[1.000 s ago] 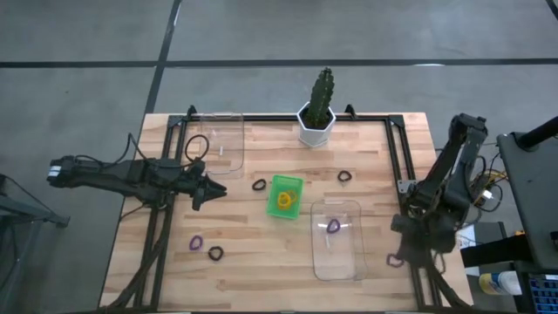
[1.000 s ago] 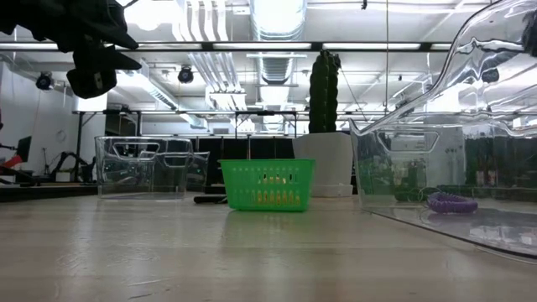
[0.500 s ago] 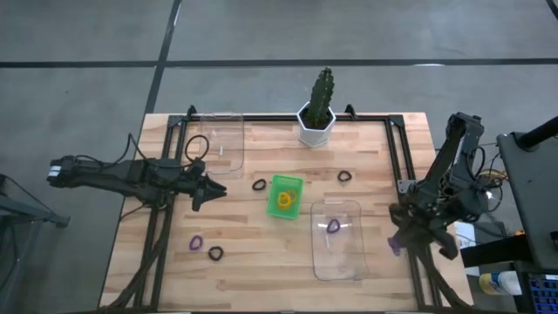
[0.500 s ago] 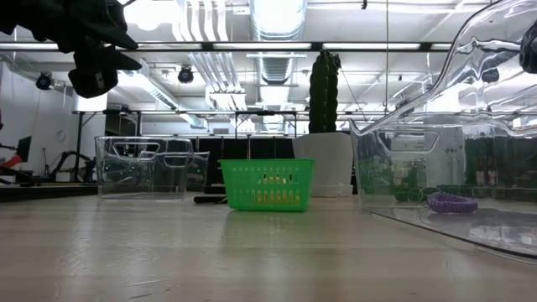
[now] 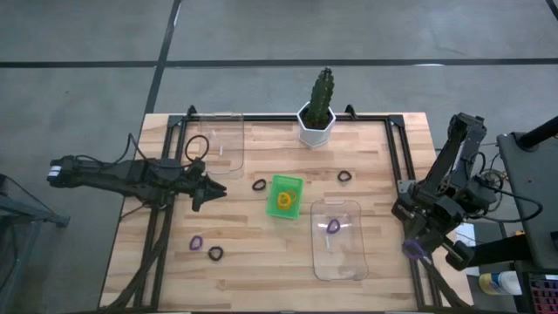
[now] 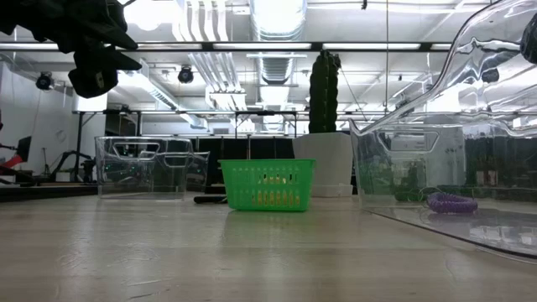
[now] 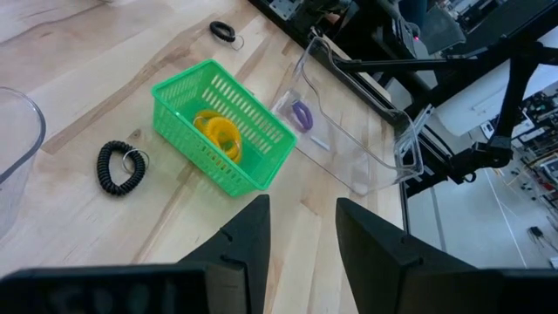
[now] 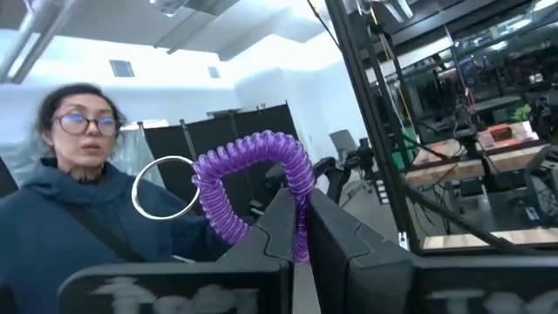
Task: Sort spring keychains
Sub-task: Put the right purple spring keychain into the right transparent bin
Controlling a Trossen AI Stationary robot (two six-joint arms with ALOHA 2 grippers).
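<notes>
Right hand (image 5: 417,250) of mine is pinched tight on a purple spring keychain (image 8: 253,185), raised off the tabletop's (image 5: 253,262) right edge, loop standing upright.

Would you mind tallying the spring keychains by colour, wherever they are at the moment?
Purple: 3 (loose purple one; binned purple one in the clear bin; held purple one in the right end effector)
Black: 3 (left black one; middle black one; right black one)
Yellow: 2 made out (yellow ones in the green basket)
Total: 8
</notes>
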